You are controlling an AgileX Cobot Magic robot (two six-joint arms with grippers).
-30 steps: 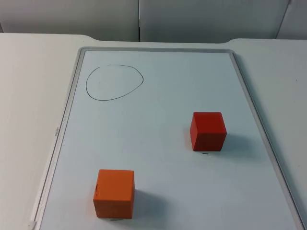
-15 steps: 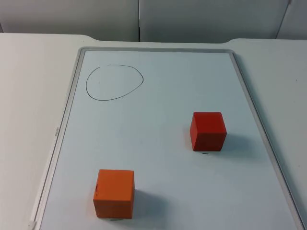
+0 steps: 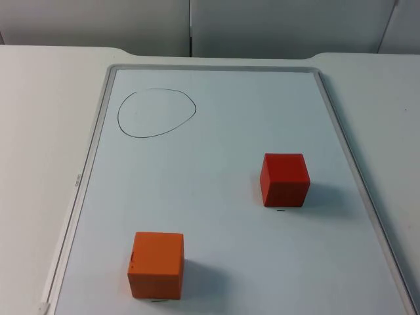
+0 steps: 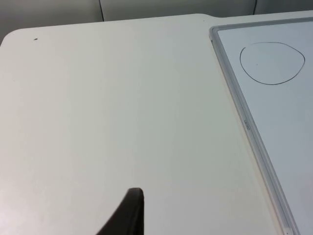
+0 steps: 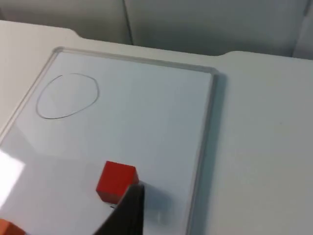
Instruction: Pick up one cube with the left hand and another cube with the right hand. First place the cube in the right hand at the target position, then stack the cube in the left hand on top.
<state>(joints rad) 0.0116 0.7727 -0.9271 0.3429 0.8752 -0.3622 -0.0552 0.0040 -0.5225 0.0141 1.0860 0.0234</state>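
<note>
Nothing has moved: red cube (image 3: 284,179), orange cube (image 3: 156,264), both matte.

The counter (image 3: 39,131) is plain white, the partition wall (image 3: 262,26) grey. The whiteboard (image 3: 216,125) is pale blue-white with a silver-grey frame and bears a thin black drawn circle (image 3: 157,113). One cube (image 3: 284,179) is red, the other cube (image 3: 156,264) orange.
</note>
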